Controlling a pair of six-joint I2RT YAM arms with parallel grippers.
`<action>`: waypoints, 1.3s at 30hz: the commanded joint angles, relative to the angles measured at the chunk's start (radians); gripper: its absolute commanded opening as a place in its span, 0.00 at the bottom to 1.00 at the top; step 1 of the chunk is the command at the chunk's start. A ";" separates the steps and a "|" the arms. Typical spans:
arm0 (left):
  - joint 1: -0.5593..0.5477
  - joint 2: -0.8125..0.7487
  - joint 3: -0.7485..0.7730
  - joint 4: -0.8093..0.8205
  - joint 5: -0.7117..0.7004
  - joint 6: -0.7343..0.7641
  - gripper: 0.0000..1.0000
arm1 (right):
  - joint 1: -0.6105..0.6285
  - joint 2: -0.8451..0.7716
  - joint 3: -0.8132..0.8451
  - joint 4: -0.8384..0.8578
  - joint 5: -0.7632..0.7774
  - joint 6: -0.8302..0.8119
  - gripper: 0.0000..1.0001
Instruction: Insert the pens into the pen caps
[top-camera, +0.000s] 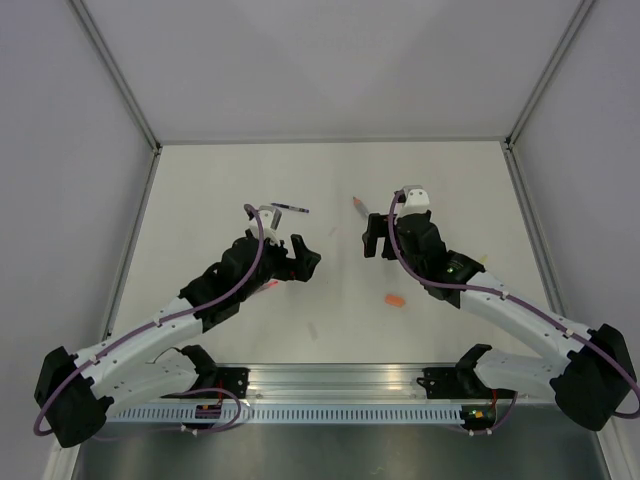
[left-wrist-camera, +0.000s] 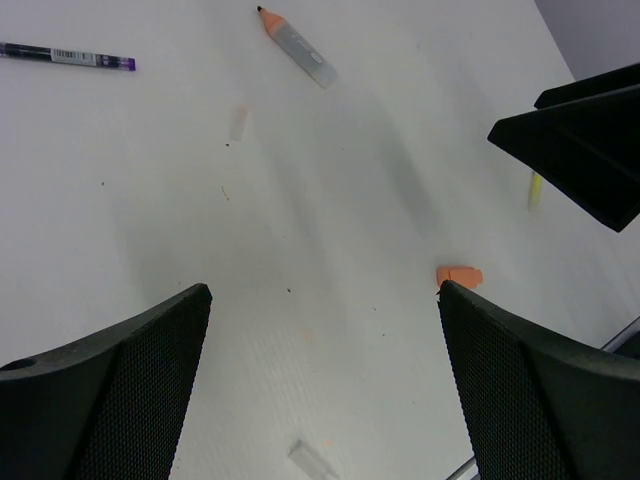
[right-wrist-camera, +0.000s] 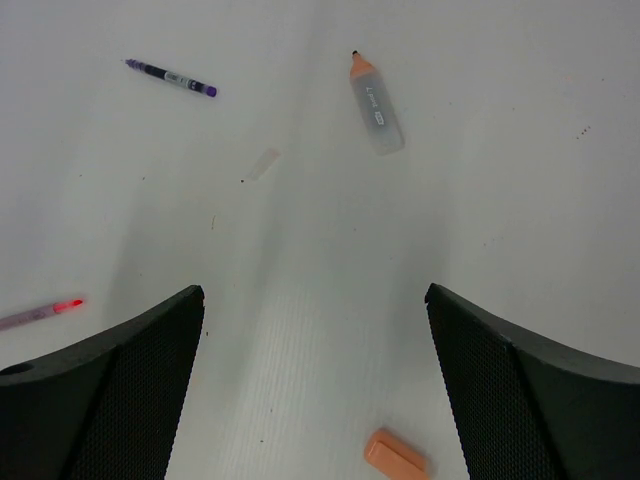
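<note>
The left gripper (left-wrist-camera: 320, 290) is spread wide and holds nothing; it hangs over the middle of the desk (top-camera: 200, 180). The right gripper (right-wrist-camera: 315, 295) is likewise spread and empty, facing the left one across a gap. The purple pen (top-camera: 291, 208) lies just beyond the left gripper, towards the far edge. A marker (right-wrist-camera: 375, 105) with an orange tip lies near it, also on the far side. A clear cap (right-wrist-camera: 263, 163) lies between those two. The orange cap (top-camera: 396, 299) lies closer to the near edge, right of middle. The red pen (right-wrist-camera: 40, 313) lies by the left arm. The yellow pen (left-wrist-camera: 536, 188) shows partly behind the right gripper, towards the right edge.
</note>
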 joint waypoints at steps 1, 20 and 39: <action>0.004 -0.021 0.025 0.024 -0.008 -0.008 1.00 | 0.000 0.005 0.038 -0.001 -0.004 -0.023 0.98; 0.003 -0.111 -0.052 0.107 -0.006 -0.034 0.99 | -0.200 0.560 0.565 -0.153 -0.173 -0.342 0.84; 0.003 -0.144 -0.076 0.118 -0.064 -0.042 0.99 | -0.227 1.013 0.823 -0.276 -0.226 -0.400 0.57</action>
